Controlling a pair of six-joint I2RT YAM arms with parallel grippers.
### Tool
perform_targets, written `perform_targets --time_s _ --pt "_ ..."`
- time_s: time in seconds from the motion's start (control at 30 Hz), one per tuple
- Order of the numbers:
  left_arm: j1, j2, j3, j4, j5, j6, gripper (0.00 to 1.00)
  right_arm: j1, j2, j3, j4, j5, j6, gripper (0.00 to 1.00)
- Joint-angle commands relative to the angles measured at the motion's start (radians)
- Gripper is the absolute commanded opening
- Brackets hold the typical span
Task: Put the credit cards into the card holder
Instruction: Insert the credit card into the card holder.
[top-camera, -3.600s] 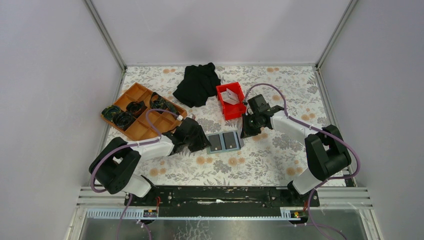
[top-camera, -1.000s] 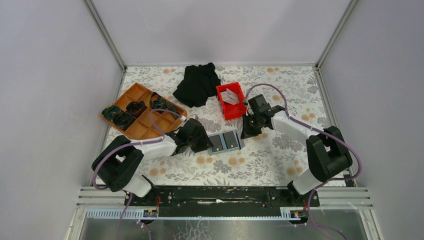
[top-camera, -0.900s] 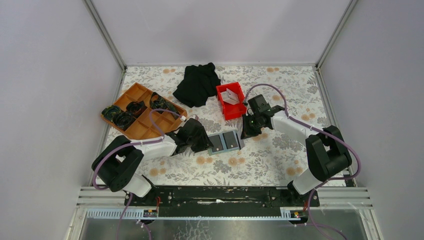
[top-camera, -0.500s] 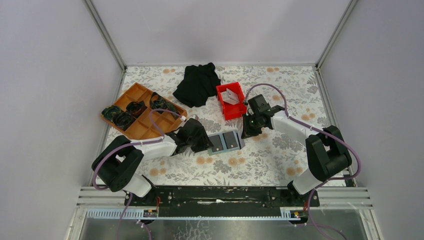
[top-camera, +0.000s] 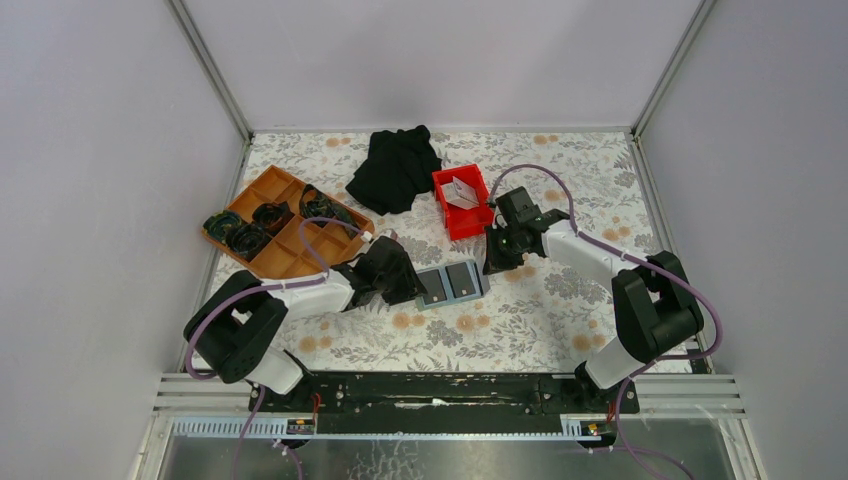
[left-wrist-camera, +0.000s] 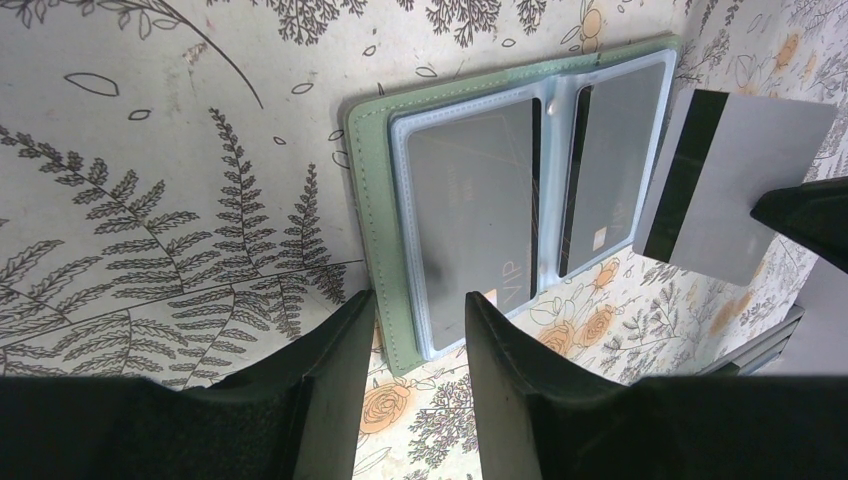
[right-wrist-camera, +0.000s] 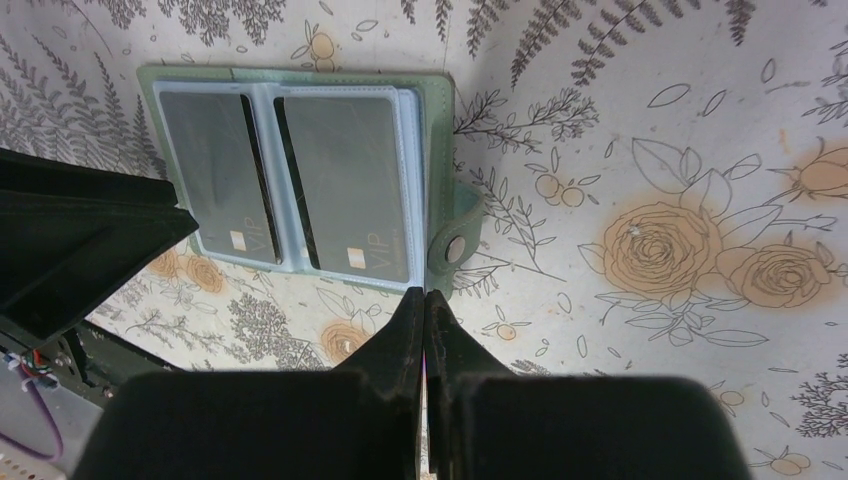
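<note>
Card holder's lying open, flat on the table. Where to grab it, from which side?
Probably the green border on the left cover of the card holder, coming from the left: it lies flat and open, so only its thin edges offer a pinch. The left gripper stands open there; the right gripper is shut on a credit card.

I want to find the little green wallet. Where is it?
In the top view the card holder lies open mid-table, between the left gripper and the right gripper, nearer than the red bin.
</note>
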Motion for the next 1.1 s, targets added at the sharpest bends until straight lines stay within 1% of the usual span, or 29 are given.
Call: perform_targets --time_s 0.0,0.6,0.87,1.07 --pt "-0.008 0.026 0.012 -0.042 -0.025 0.036 0.46 0.008 -0.017 0.045 -0.001 0.035 -0.016 0.00" --pt "-0.008 0.032 0.011 -0.046 -0.026 0.038 0.46 0.007 0.007 0.011 0.028 0.012 -0.016 0.00" --pt "-0.008 0.031 0.002 -0.040 -0.026 0.032 0.46 0.007 -0.010 0.031 -0.012 0.041 -0.041 0.00" --pt "-0.007 0.028 -0.003 -0.036 -0.024 0.026 0.46 0.008 -0.011 0.012 0.000 0.028 -0.037 0.00"
